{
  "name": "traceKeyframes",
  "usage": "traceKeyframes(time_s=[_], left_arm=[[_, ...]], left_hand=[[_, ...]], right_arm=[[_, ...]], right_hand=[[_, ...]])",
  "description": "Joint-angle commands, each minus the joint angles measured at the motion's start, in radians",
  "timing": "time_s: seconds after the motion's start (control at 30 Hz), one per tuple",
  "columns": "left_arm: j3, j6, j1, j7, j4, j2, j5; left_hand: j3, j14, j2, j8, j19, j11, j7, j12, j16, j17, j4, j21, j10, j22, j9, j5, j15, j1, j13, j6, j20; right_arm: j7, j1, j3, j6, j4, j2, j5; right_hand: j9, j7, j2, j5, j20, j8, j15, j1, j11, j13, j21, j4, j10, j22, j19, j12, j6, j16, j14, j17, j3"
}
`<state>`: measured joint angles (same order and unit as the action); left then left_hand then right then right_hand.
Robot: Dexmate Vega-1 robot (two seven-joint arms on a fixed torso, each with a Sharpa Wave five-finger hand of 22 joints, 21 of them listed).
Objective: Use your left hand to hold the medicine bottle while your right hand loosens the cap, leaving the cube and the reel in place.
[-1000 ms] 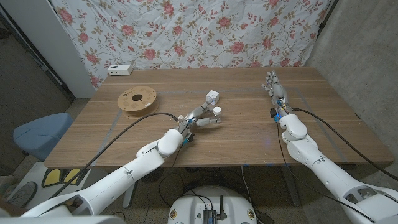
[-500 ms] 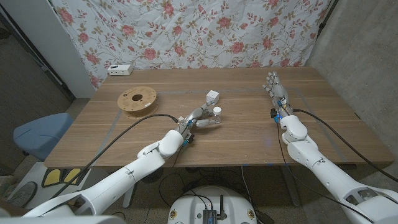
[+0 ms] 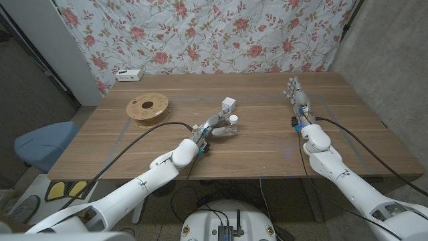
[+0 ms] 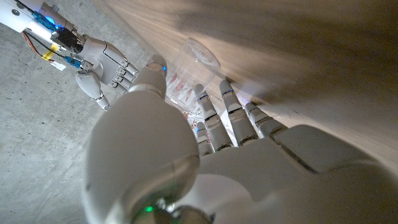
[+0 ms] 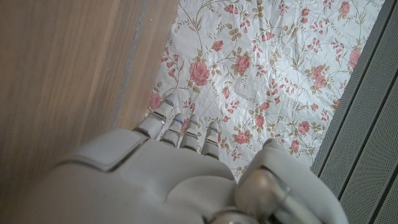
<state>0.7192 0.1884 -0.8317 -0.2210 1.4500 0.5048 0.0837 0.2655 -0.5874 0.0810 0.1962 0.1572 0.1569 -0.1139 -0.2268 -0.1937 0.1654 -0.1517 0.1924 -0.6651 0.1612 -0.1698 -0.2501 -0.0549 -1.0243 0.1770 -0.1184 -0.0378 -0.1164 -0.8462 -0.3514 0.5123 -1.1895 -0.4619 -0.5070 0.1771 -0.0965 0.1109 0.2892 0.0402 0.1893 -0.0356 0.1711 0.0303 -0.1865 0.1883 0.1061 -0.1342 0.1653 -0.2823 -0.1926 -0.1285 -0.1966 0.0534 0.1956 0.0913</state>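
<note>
Left robot hand (image 3: pixel 215 127) curls its fingers mid-table; right robot hand (image 3: pixel 297 95) extends, fingers apart.

table (image 3: pixel 267 144): warm brown wood grain
backdrop cloth (image 3: pixel 221 33): white, pink roses with green leaves all over
reel (image 3: pixel 148 108): tan, kinda cardboard-looking
cube (image 3: pixel 229 104): white
bottle (image 3: pixel 229 127): clear with a white cap
left hand (image 3: pixel 212 127): light grey
right hand (image 3: pixel 297 96): same light grey
chair (image 3: pixel 40 144): blue

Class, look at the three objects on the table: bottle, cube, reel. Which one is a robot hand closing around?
The medicine bottle: the left hand is closing around it. The white cube sits just behind, untouched, and the wooden reel lies alone far to the robot's left.
</note>
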Motion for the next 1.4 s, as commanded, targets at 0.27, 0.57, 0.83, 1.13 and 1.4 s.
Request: traceKeyframes(time_s=[0.27,0.57,0.83,1.13,1.4], left_arm=[[-0.007,-0.029,-0.018,-0.047,0.028,-0.007,0.016],[-0.011,-0.038,-0.026,-0.07,0.037,-0.006,0.024],[-0.01,-0.039,-0.028,-0.091,0.035,-0.011,0.036],[-0.009,-0.016,-0.02,-0.091,0.021,-0.012,0.039],[-0.011,-0.012,-0.013,-0.097,0.027,-0.012,0.05]], left_hand=[[-0.01,-0.04,0.0,0.005,0.026,-0.002,0.013,-0.003,-0.005,0.003,0.002,0.005,-0.038,0.005,-0.004,0.007,-0.162,-0.025,0.0,-0.034,-0.064],[-0.014,-0.059,-0.004,0.004,0.038,-0.002,0.009,0.001,-0.005,0.004,0.003,0.005,-0.05,0.005,-0.004,0.011,-0.164,-0.032,0.001,-0.049,-0.074],[-0.01,-0.144,-0.042,0.005,0.084,-0.007,0.1,0.003,-0.011,0.006,-0.001,0.005,-0.127,0.005,-0.004,0.029,-0.169,-0.092,0.001,-0.11,-0.114],[-0.012,-0.173,-0.049,0.003,0.101,-0.007,0.129,0.007,-0.011,0.006,-0.001,0.005,-0.147,0.006,-0.004,0.039,-0.17,-0.11,0.002,-0.127,-0.128],[-0.015,-0.185,-0.053,0.0,0.104,-0.007,0.133,0.011,-0.011,0.006,-0.001,0.003,-0.152,0.006,-0.005,0.044,-0.17,-0.117,0.003,-0.128,-0.129]], right_arm=[[-0.008,0.003,0.002,0.015,0.018,0.011,0.002],[-0.008,0.008,0.0,0.018,0.026,0.016,0.003],[-0.016,0.005,0.0,0.017,0.022,0.015,0.006],[-0.015,0.003,-0.001,0.015,0.018,0.013,0.007],[-0.001,0.007,-0.004,-0.004,0.006,0.001,0.005]], right_hand=[[0.002,0.007,-0.004,0.006,0.054,0.0,-0.013,0.0,-0.001,-0.002,-0.002,-0.002,-0.006,0.001,-0.006,-0.002,-0.003,-0.004,0.005,0.003,-0.001],[0.002,0.007,-0.004,0.006,0.053,0.0,-0.014,0.0,0.0,-0.002,-0.002,-0.002,-0.006,0.001,-0.006,-0.001,-0.004,-0.004,0.005,0.003,-0.001],[0.002,0.007,-0.004,0.006,0.053,0.0,-0.015,0.0,0.001,-0.002,-0.002,-0.002,-0.005,0.001,-0.005,-0.001,-0.004,-0.004,0.003,0.003,-0.001],[0.002,0.007,-0.004,0.006,0.053,0.0,-0.015,0.0,0.0,-0.002,-0.002,-0.002,-0.005,0.001,-0.005,-0.001,-0.005,-0.004,0.004,0.003,-0.001],[0.002,0.007,-0.004,0.006,0.053,0.0,-0.015,0.0,0.0,-0.002,-0.002,-0.002,-0.005,0.001,-0.005,-0.001,-0.005,-0.003,0.003,0.003,-0.001]])
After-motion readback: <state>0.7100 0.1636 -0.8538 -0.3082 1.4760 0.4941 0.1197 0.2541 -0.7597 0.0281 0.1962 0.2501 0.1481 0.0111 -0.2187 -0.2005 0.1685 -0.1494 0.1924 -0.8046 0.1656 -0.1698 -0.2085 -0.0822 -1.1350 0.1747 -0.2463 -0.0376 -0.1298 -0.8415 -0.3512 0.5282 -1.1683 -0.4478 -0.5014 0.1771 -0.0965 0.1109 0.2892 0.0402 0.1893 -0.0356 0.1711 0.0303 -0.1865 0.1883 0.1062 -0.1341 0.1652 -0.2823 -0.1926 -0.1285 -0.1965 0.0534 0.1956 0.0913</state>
